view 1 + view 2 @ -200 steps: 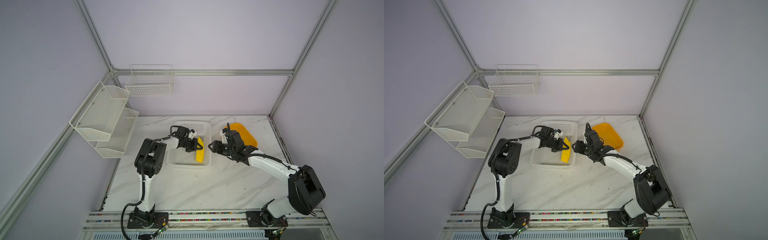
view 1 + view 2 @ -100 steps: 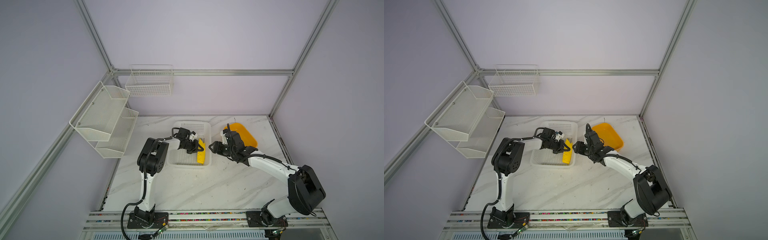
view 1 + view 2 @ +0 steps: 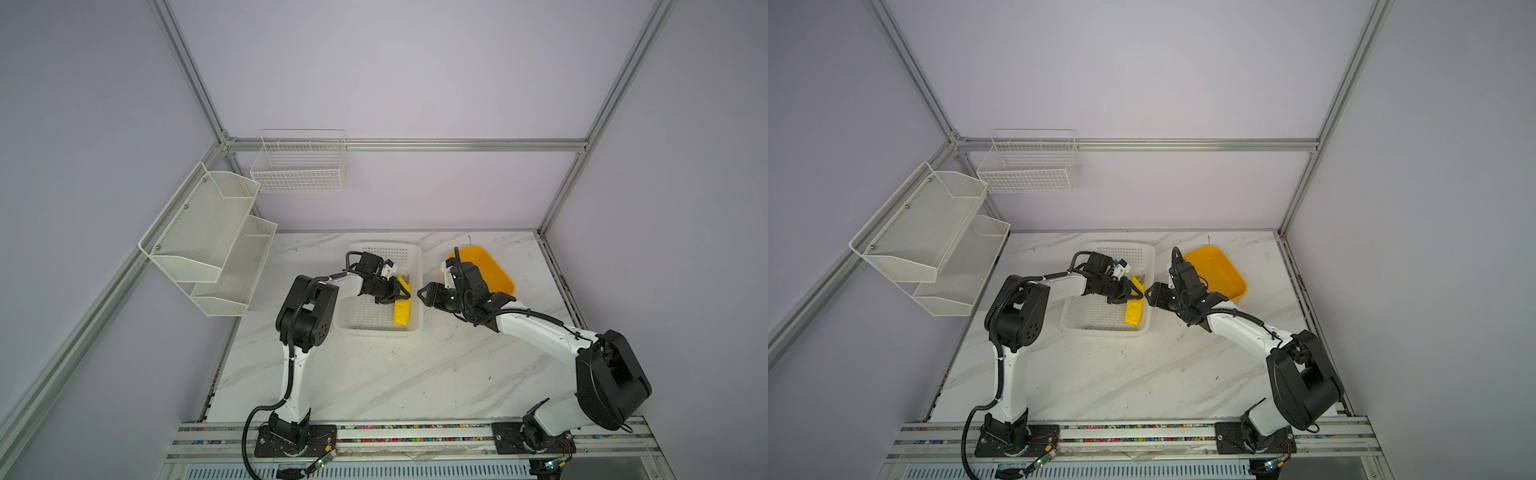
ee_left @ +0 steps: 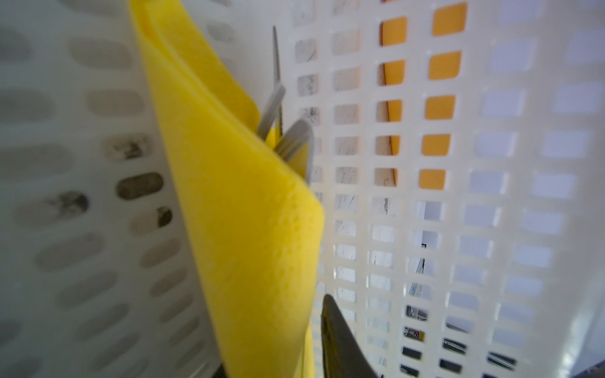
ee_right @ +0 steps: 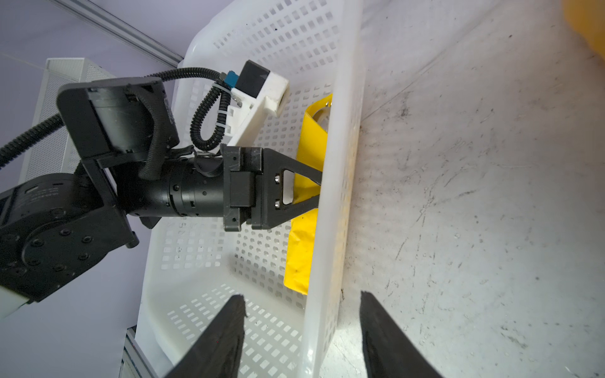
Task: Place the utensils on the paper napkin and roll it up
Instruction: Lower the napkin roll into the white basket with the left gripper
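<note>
Napkin roll [image 3: 402, 311] has edged toward basket [image 3: 376, 328] wall, left claw [image 3: 405, 289] astride.

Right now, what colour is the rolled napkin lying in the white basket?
Bright yellow; the napkin shows best in the left wrist view.

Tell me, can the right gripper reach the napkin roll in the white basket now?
Probably not: the basket wall stands between the right gripper and the napkin roll, and the left gripper straddles it.
</note>
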